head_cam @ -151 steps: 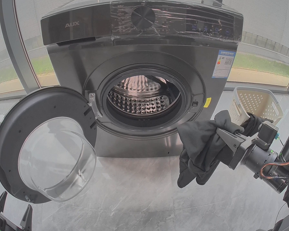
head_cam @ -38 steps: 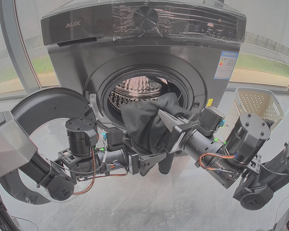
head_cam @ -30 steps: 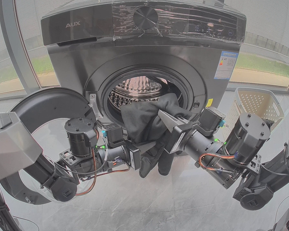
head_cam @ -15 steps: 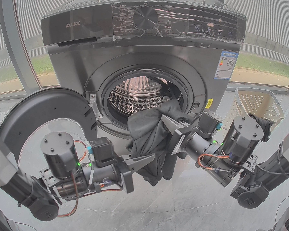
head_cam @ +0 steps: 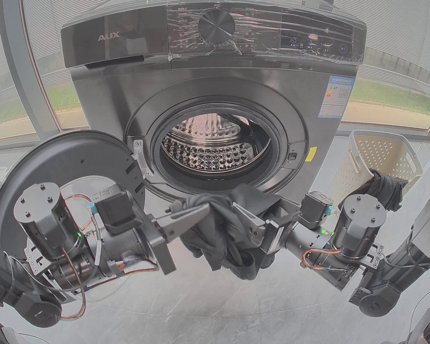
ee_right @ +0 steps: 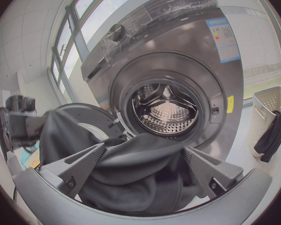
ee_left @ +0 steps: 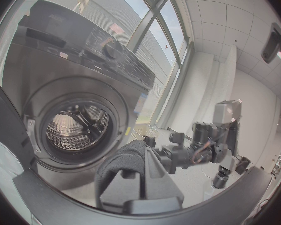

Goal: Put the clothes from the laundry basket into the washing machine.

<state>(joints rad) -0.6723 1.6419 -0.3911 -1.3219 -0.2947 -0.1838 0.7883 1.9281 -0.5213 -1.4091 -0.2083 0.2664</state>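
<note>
The left gripper (head_cam: 203, 209) pinches the dark cloth (head_cam: 224, 244); the right gripper (ee_right: 142, 150) is spread wide. The cloth may slip to the floor (head_cam: 215, 306), missing the washing machine (head_cam: 291, 106).

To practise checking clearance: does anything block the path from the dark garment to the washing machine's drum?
Nothing visible does. The dark garment hangs just below the open drum; the door is swung wide aside.
</note>
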